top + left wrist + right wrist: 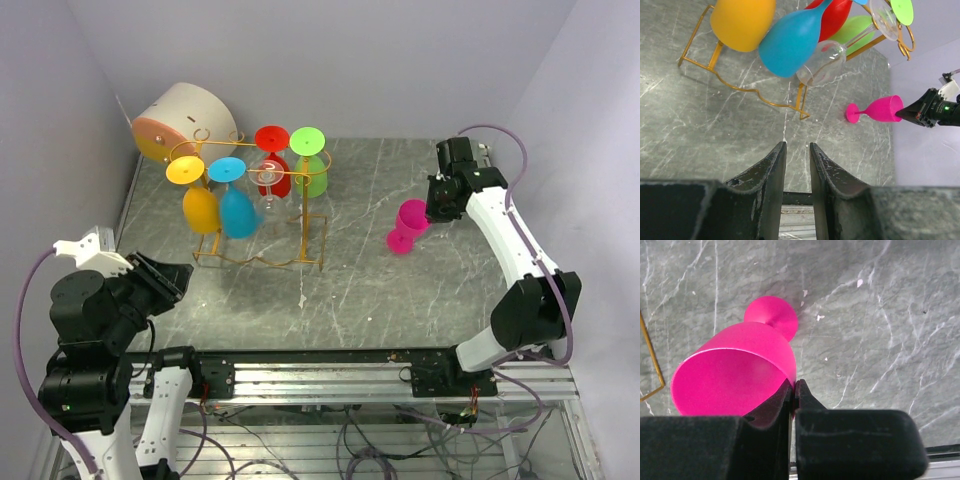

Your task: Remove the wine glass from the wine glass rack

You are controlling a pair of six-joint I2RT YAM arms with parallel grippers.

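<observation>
A pink wine glass [408,226] [880,109] [735,370] leans on the marble table right of the wine glass rack, foot down near the surface. My right gripper [434,210] [794,385] is shut on its rim, one finger inside the bowl and one outside. The gold wire wine glass rack [258,262] [740,90] stands at the back left with yellow [200,208], blue [238,212], clear [268,190], red [274,172] and green [311,176] glasses hanging upside down. My left gripper [178,278] [797,146] hovers in front of the rack, open with a narrow gap and nothing in it.
A white-and-orange drum [185,118] lies behind the rack at the back left corner. Grey walls close in on the left, back and right. A metal rail [330,372] runs along the near table edge between the arm bases.
</observation>
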